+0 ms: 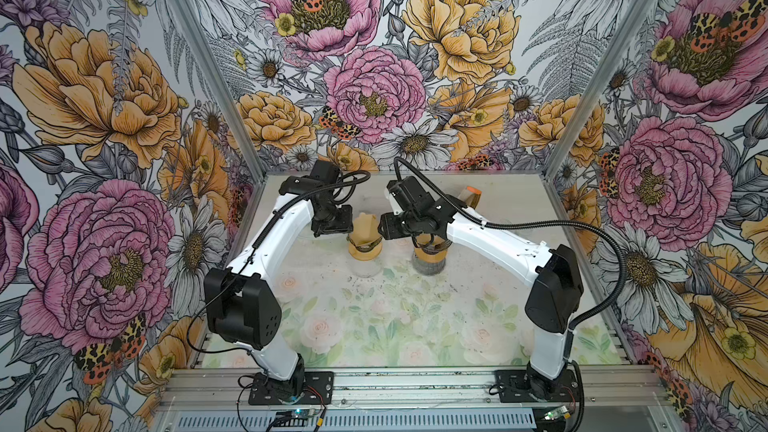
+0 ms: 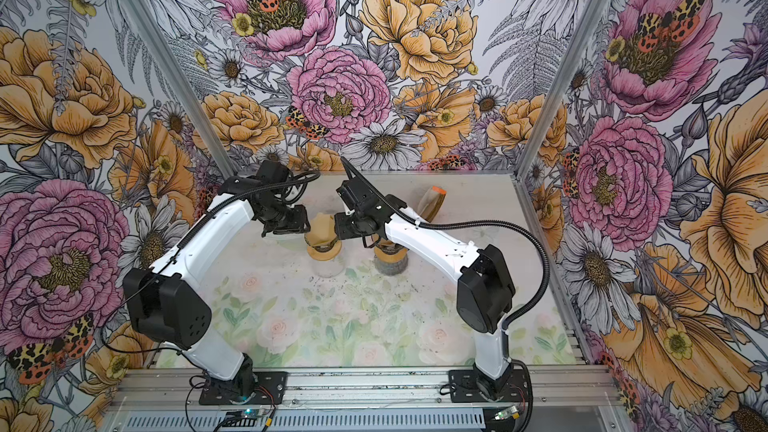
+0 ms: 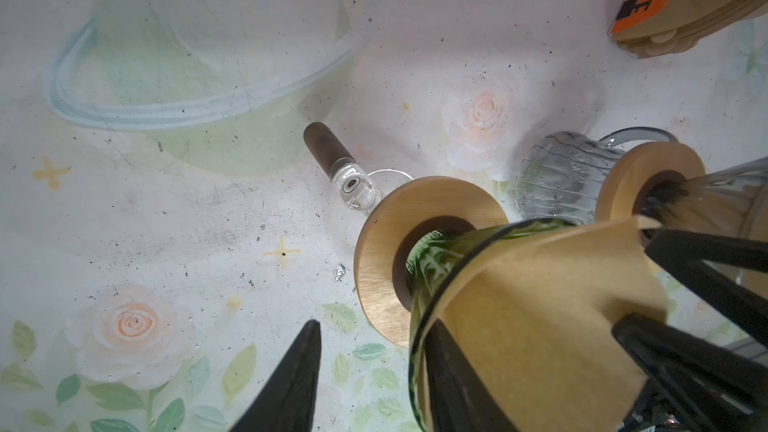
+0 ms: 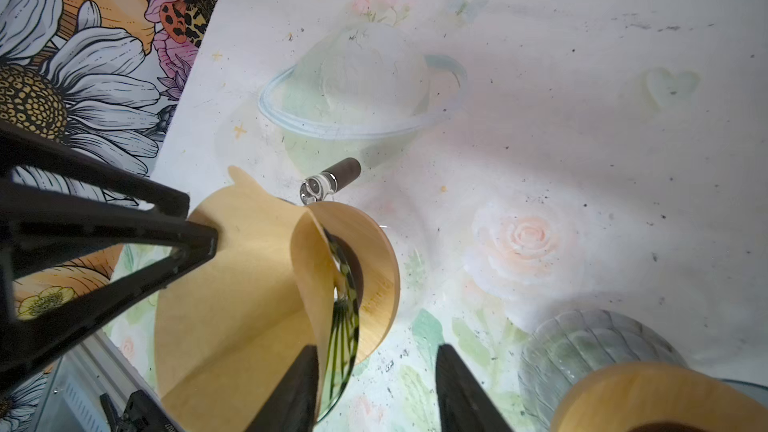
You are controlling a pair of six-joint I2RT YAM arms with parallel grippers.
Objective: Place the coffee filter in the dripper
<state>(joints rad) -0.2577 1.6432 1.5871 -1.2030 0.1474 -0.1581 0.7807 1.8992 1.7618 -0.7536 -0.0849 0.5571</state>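
Note:
The brown paper coffee filter (image 1: pixel 365 223) (image 3: pixel 540 305) (image 4: pixel 232 284) stands in the green-tinted glass dripper (image 3: pixel 428 268) (image 4: pixel 345 326), its top edge well above the rim. The dripper's wooden collar (image 1: pixel 365 249) (image 2: pixel 322 252) rests on a clear glass server (image 1: pixel 365 270). My left gripper (image 1: pixel 347 226) (image 3: pixel 372 324) straddles the rim, one finger inside the filter, the other outside with a gap, open. From the opposite side my right gripper (image 1: pixel 384 228) (image 4: pixel 376 347) straddles the rim the same way, inner finger against the paper, outer finger apart, open.
A second dripper with a wooden collar (image 1: pixel 430 252) (image 3: pixel 648 176) sits on a ribbed grey glass (image 3: pixel 573 176) just right of the first, under the right arm. A pack of filters with an orange label (image 1: pixel 471 197) (image 3: pixel 685 2) lies behind. The server's dark handle (image 3: pixel 328 155) points away.

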